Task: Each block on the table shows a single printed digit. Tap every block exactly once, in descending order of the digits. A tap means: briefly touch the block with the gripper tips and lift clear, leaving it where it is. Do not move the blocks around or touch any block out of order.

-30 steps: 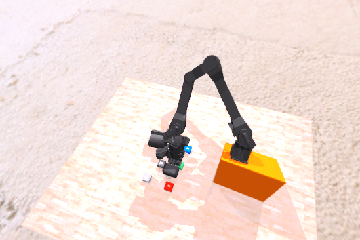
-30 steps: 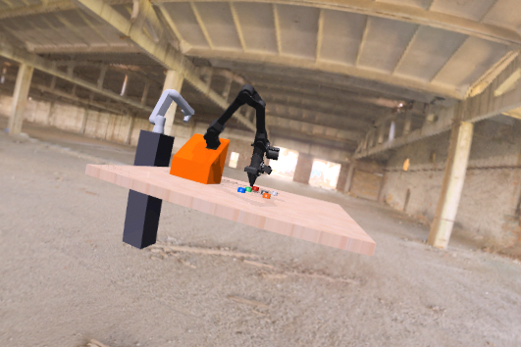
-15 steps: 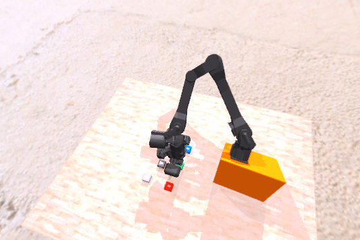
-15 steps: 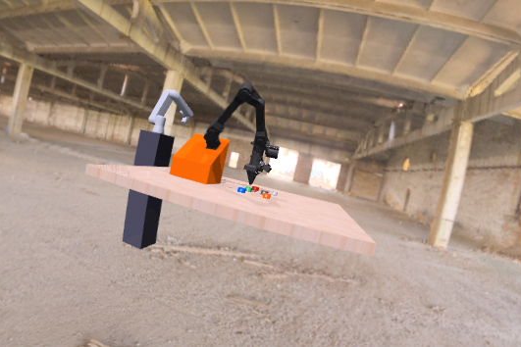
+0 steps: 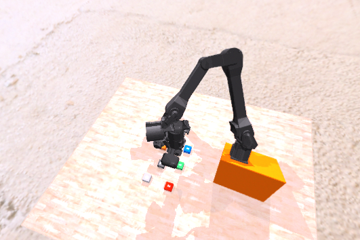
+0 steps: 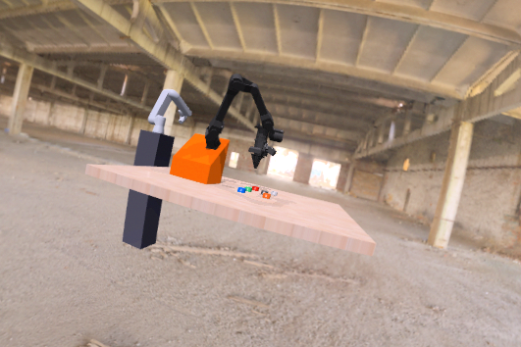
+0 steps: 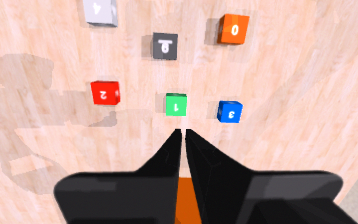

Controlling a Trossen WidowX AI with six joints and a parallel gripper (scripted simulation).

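Six digit blocks lie apart on the table. In the wrist view the digits show upside down: white block (image 7: pixel 101 15) (image 5: pixel 146 177) 4, dark grey block (image 7: pixel 165 53) an underlined 6 or 9, orange block (image 7: pixel 233 36) 0, red block (image 7: pixel 102 99) (image 5: pixel 169 186) 2, green block (image 7: pixel 176 111) (image 5: pixel 181 165) 1, blue block (image 7: pixel 229 119) (image 5: pixel 187 149) 3. My gripper (image 7: pixel 182 133) (image 6: pixel 256 167) is shut with nothing between its tips. It hangs well above the blocks; in the wrist view its tips show just below the green block. The arm partly hides the orange and dark grey blocks in the top view.
The arm stands on an orange pedestal (image 5: pixel 240 179) (image 6: pixel 193 166) on the wooden table (image 5: pixel 106 217) (image 6: pixel 316 230). A dark column (image 6: pixel 150 149) with a grey arm (image 6: pixel 161 109) stands beyond the table's edge.
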